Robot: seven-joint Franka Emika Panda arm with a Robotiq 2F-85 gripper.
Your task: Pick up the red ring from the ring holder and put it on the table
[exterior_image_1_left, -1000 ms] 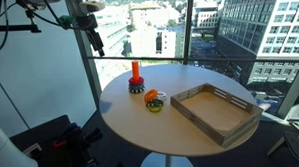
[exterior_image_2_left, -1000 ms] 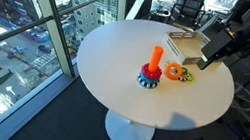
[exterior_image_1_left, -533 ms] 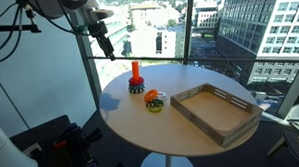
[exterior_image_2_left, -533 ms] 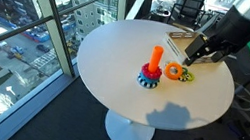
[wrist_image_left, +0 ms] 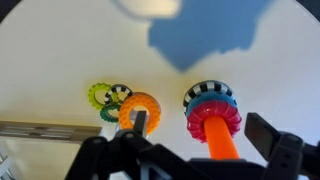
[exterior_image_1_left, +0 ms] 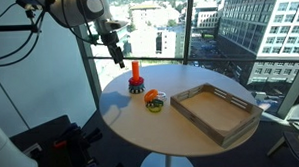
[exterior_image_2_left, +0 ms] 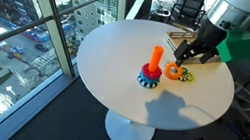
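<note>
One red ring (wrist_image_left: 200,120) circles the ring holder (wrist_image_left: 226,148).

Red ring (wrist_image_left: 200,118) sits threaded on the holder (exterior_image_2_left: 152,69), topmost of the coloured rings stacked at the foot of its orange peg (wrist_image_left: 222,148); in the wrist view its scalloped rim shows all round the peg, lying over a blue ring (wrist_image_left: 228,101) and a black-and-white striped ring (wrist_image_left: 205,90); in both exterior views it reads as a thin red band low on the peg, most of the peg bare above it; the holder stands upright, off-centre and in from the rim, on the table (exterior_image_1_left: 131,122); the table is round, white-topped, on a single pedestal.
</note>
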